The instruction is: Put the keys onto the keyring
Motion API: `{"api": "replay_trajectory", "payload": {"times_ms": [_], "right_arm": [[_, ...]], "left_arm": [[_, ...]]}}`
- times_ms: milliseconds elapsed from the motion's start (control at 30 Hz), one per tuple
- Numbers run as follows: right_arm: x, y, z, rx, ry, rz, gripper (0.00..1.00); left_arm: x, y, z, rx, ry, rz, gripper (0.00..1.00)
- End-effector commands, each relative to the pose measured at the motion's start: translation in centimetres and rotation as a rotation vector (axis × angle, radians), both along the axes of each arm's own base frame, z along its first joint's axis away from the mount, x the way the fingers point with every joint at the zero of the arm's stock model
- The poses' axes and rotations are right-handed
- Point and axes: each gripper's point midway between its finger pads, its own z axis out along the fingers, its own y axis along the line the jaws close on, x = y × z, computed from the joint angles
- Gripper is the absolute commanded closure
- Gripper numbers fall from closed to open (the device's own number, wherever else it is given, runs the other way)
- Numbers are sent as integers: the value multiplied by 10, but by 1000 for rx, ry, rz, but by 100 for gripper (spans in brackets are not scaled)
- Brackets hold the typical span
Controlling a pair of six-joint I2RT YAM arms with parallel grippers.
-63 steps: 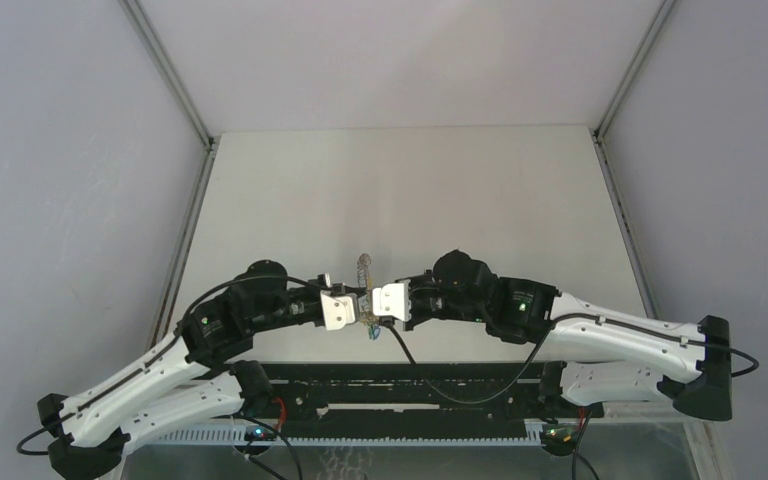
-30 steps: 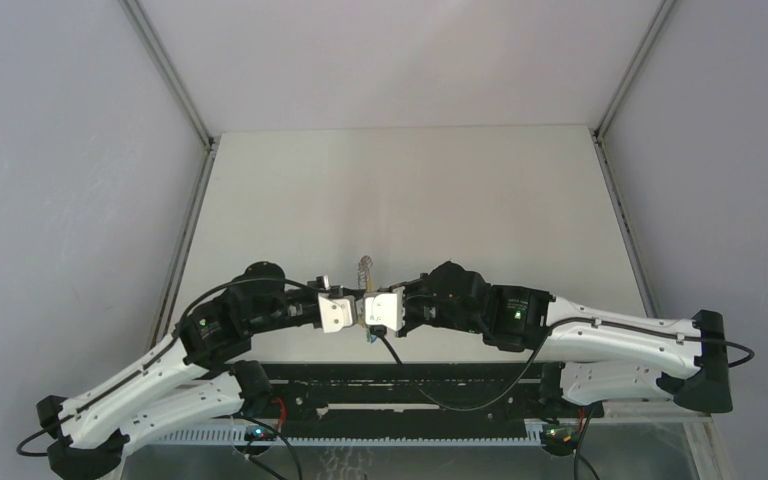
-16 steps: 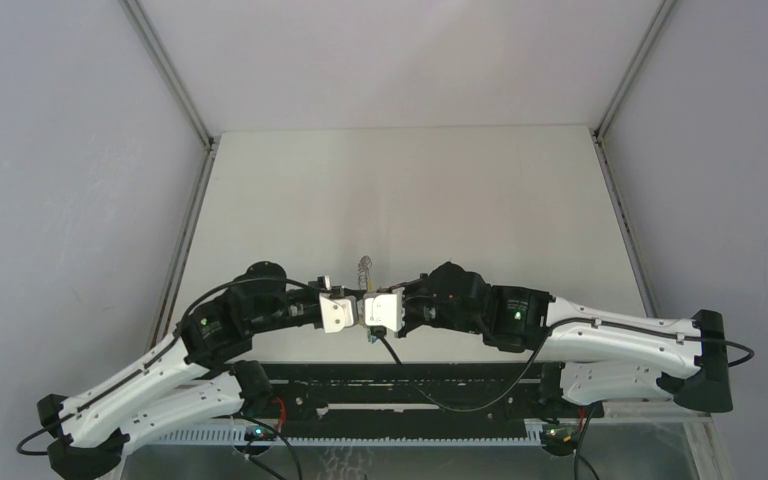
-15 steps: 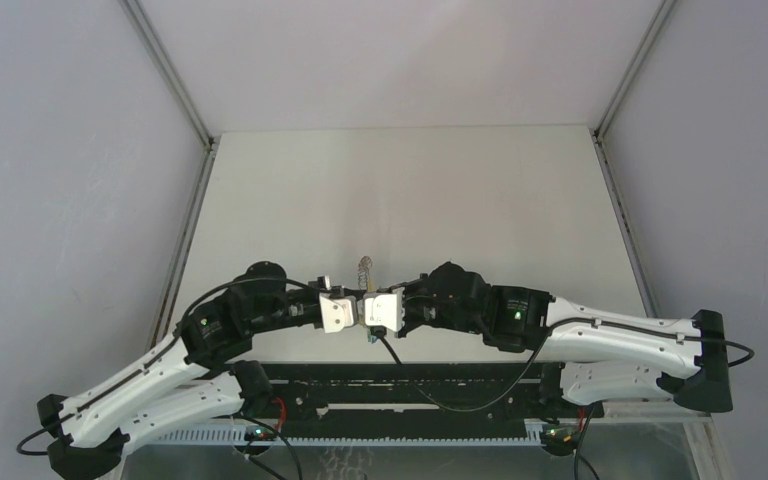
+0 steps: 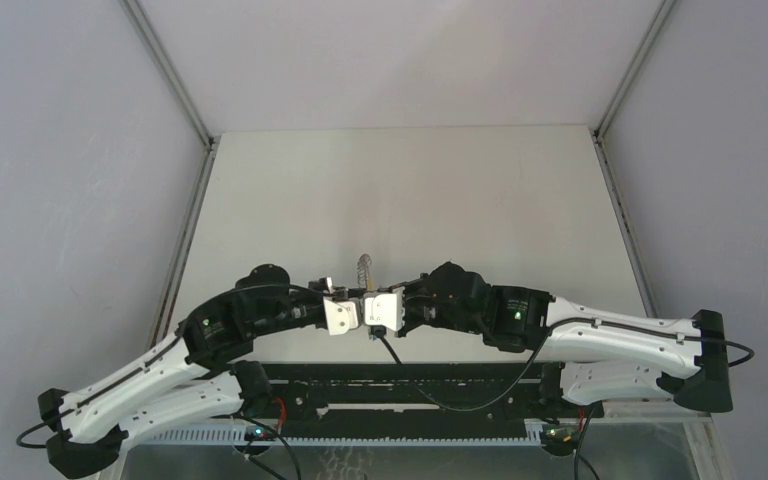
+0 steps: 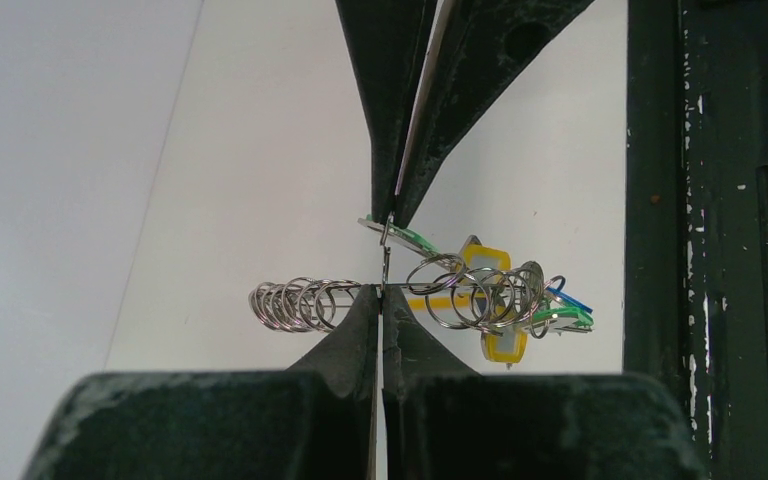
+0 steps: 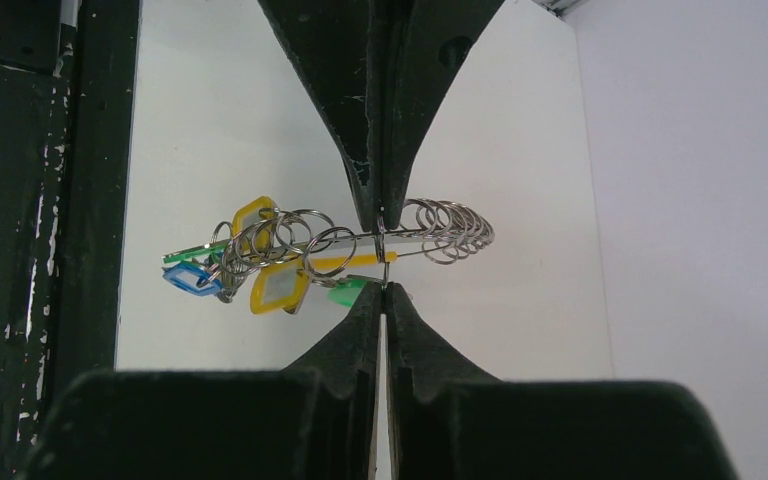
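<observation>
The left tool [image 6: 380,298] is pressed together on the straight run of the keyring [image 6: 295,303]. It meets the right tool [image 7: 385,290] tip to tip above the tabletop [image 5: 410,180]. The right tool is also pressed shut, pinching a green key [image 7: 350,292] whose thin metal end reaches across the small gap to the ring wire. On one side of the tips sits the bunched coil. On the other hang yellow tags [image 7: 278,288] and a blue key [image 7: 188,280], apparently already threaded.

The step in hand looks like threading the green key. The next move calls for a fine slide along the wire with both pinches kept firm. The black base rail [image 5: 340,385] lies close on the near side, and open tabletop lies beyond.
</observation>
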Motion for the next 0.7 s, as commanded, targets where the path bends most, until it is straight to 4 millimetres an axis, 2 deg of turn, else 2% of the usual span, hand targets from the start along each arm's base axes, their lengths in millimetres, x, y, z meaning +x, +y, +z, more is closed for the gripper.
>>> {"api": "replay_trajectory", "payload": {"times_ms": [0, 667], "right_arm": [[-3, 4, 21, 64, -15, 10, 100], [0, 6, 19, 58, -18, -1, 100]], "left_arm": [[6, -3, 9, -35, -56, 12, 100], [1, -5, 11, -46, -53, -13, 100]]}}
